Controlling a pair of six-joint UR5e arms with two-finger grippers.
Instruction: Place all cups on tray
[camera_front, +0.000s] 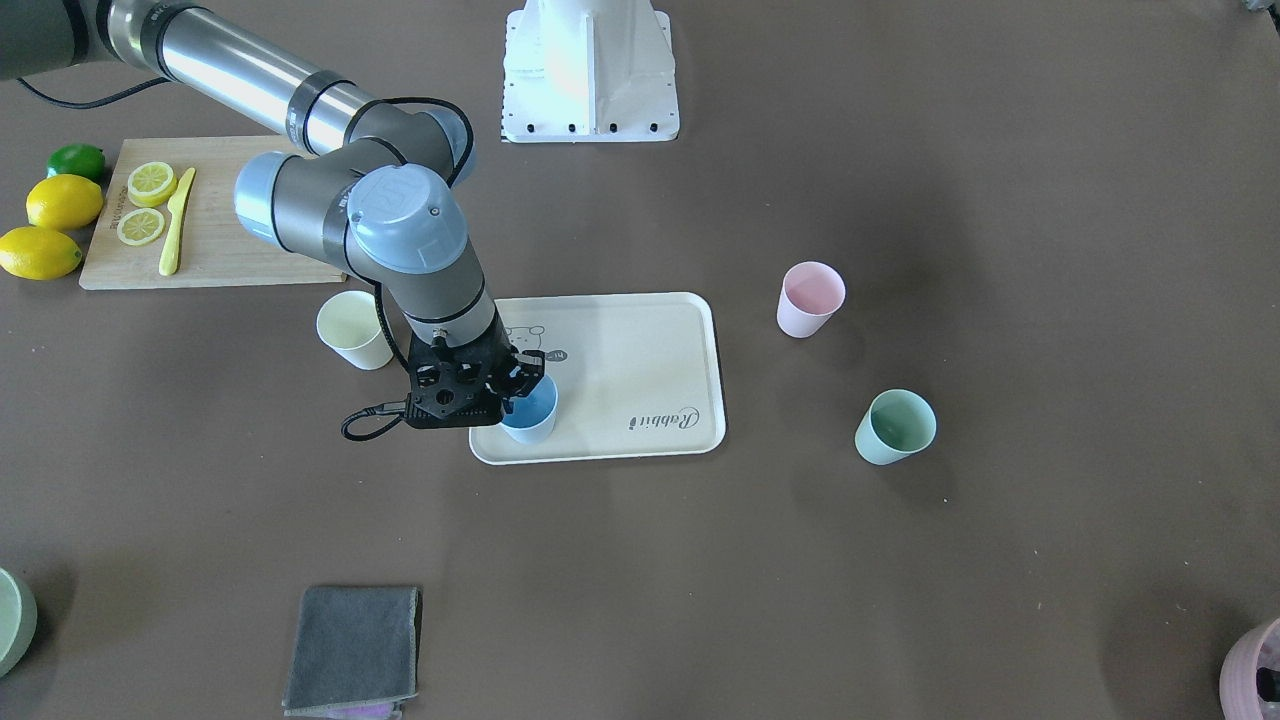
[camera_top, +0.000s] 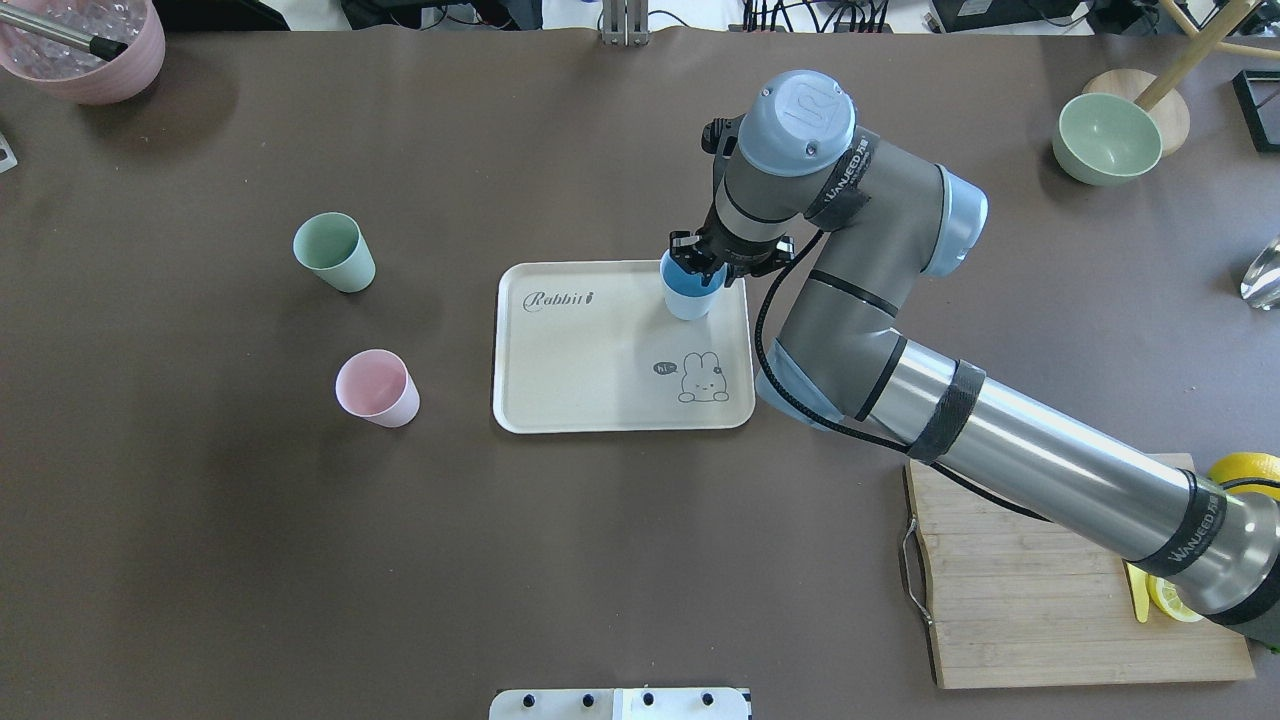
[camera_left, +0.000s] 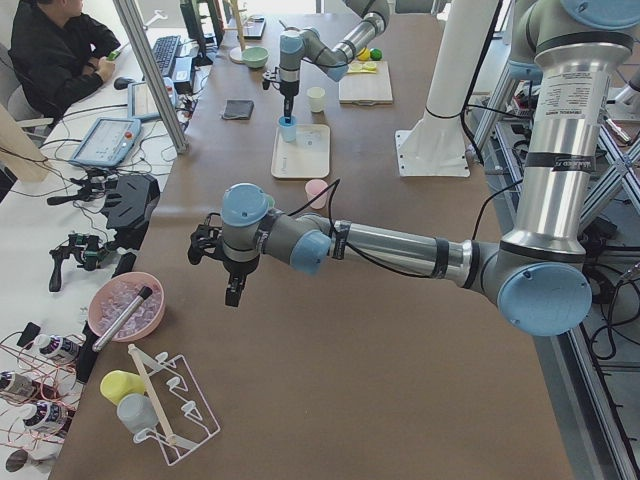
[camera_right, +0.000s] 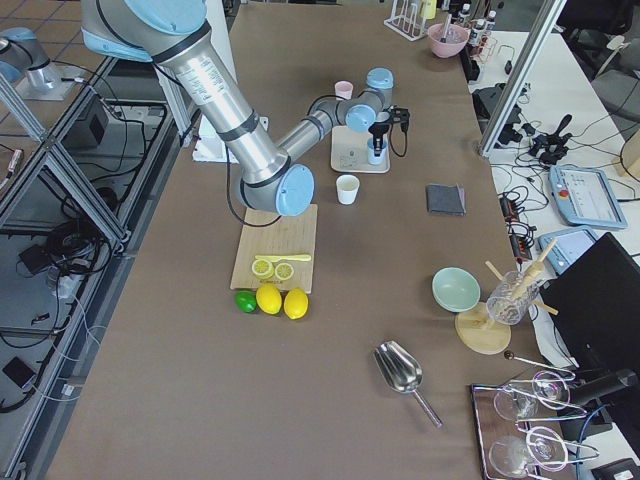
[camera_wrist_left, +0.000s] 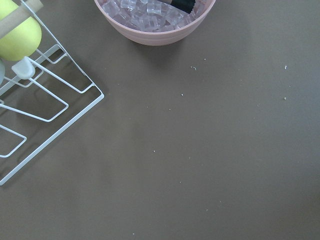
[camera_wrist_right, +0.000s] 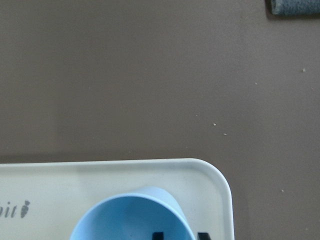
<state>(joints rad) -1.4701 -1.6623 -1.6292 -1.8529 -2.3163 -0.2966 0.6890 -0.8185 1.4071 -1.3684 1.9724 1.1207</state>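
The pastel blue cup (camera_top: 688, 292), matte and tapered, stands upright in a corner of the cream tray (camera_top: 580, 350). The right gripper (camera_top: 697, 268) straddles its rim, one finger inside and one outside; whether it pinches cannot be told. The yellow cup (camera_front: 355, 328), pink cup (camera_top: 376, 387) and mint cup (camera_top: 334, 251) stand off the tray. The left gripper (camera_left: 232, 292) hangs well away from the tray, its spread unclear.

The right arm (camera_top: 1050, 460) and left arm (camera_left: 390, 245) are bare silver tubes joined by grey housings with round, pale blue caps, one of them embossed with a logo. Black straps with white lettering ring the right arm, and a thin black cable (camera_top: 760, 320) loops beside it. The white base plate (camera_front: 590, 70) carries dark screws.
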